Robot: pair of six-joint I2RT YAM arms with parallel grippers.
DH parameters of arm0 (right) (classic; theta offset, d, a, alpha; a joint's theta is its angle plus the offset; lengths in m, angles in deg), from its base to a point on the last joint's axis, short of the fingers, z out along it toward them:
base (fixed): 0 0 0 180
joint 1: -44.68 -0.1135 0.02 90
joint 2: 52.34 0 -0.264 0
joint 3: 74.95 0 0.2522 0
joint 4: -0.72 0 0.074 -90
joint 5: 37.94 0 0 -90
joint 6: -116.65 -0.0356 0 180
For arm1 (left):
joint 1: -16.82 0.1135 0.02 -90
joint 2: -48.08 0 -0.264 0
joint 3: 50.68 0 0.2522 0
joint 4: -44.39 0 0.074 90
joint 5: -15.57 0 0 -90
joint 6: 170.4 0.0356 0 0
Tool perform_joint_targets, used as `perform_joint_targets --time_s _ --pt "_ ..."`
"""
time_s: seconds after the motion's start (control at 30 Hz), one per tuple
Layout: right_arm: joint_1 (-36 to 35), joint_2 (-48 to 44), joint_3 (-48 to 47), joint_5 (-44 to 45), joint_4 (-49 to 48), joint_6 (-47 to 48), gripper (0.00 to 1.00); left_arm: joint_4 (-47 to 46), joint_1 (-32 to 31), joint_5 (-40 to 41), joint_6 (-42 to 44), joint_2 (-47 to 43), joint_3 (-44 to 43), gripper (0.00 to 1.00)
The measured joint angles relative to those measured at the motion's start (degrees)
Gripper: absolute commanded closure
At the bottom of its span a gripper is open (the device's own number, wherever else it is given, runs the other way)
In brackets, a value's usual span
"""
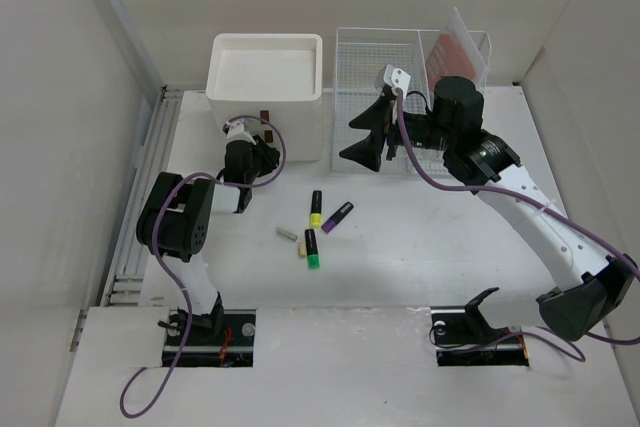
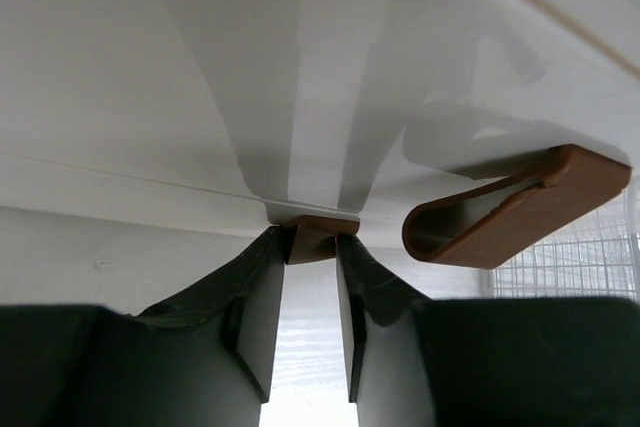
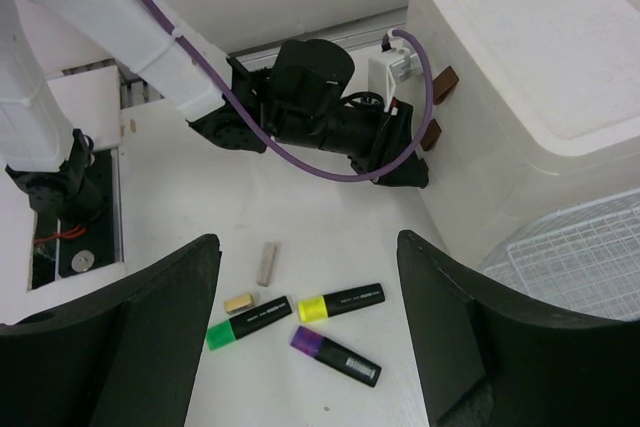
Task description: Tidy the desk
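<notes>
Seen from above, the left gripper point(image 1: 268, 147) is pressed up to the front of the cream drawer box point(image 1: 265, 67). The white desk point(image 1: 420, 247) lies under both arms. At the left wrist, the fingers point(image 2: 262, 297) stand narrow, pinching a brown handle point(image 2: 312, 232) between their tips, with a second handle point(image 2: 520, 207) just to their right. At the right wrist, the right gripper point(image 3: 307, 247) gapes wide and empty, and three highlighters point(image 3: 340, 302) lie on the desk between its fingers.
</notes>
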Motion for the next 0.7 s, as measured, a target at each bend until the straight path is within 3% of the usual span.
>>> perform_joint_targets --time_s 0.17,0.33,0.7 --pt "0.0 0.0 0.0 -0.4 0.0 0.0 0.23 0.5 -0.1 0.1 -0.1 0.3 -0.7 0.85" --pt "0.0 0.0 0.1 -0.8 0.0 0.0 0.23 1.2 -0.1 0.3 -0.1 0.4 -1.2 1.0" --pt "0.0 0.0 0.2 -1.3 0.0 0.0 0.23 1.1 -0.4 0.6 -0.7 0.1 -0.8 1.0"
